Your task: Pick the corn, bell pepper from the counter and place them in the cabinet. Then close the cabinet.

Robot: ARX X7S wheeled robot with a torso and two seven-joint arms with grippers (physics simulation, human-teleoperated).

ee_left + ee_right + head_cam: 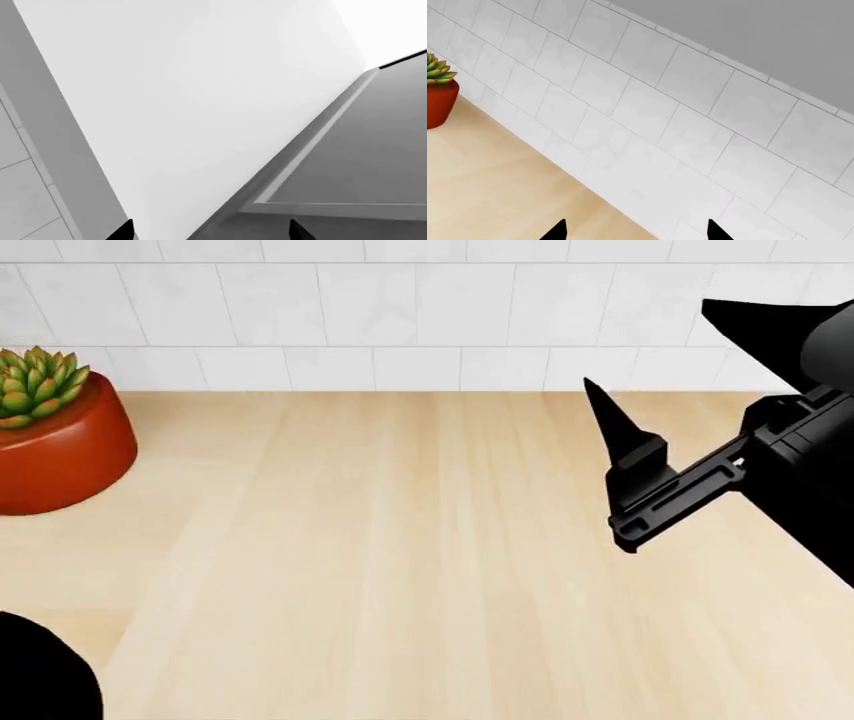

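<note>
Right pincer (607,455) raised over the tabletop (400,560), prongs apart, empty; left pincer (210,231) likewise apart, facing a cabinet panel. Corn and pepper unseen; I judge searching comes next.

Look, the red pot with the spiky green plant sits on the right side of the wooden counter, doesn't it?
Not quite. The red pot with the spiky green plant sits on the left side of the wooden counter, near the tiled wall. The head view shows it.
</note>
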